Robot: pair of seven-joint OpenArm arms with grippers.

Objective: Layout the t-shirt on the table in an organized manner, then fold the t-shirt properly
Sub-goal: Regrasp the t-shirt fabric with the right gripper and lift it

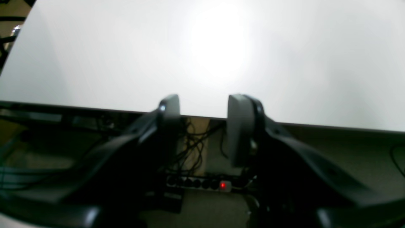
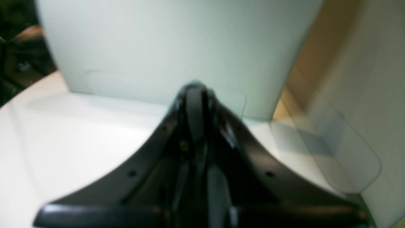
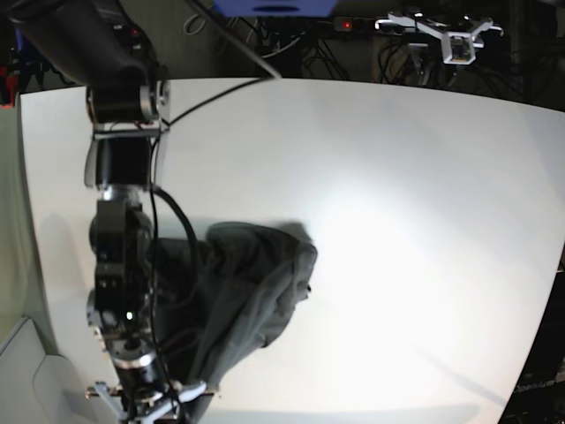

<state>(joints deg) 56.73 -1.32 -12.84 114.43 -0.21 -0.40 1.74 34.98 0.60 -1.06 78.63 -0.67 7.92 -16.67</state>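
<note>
The dark grey t-shirt [image 3: 252, 291] lies crumpled in a heap on the white table [image 3: 397, 177], left of centre and towards the near edge. My right arm [image 3: 119, 265] runs down the base view's left side beside the shirt. My right gripper [image 2: 194, 95] is shut, its fingers pressed together, high over the table [image 2: 63, 133]; no cloth shows between them. In the base view the shirt's lower end reaches close to that gripper [image 3: 168, 393]. My left gripper [image 1: 202, 107] is open and holds nothing; it hangs just off an edge of the table [image 1: 95, 63].
Below the table edge by my left gripper lie tangled black cables [image 1: 193, 142] and a power strip [image 1: 202, 184] with a red light. A pale panel [image 2: 158, 47] and a clear plastic sheet [image 2: 341, 158] stand past my right gripper. A white bracket [image 3: 450, 35] sits behind the table.
</note>
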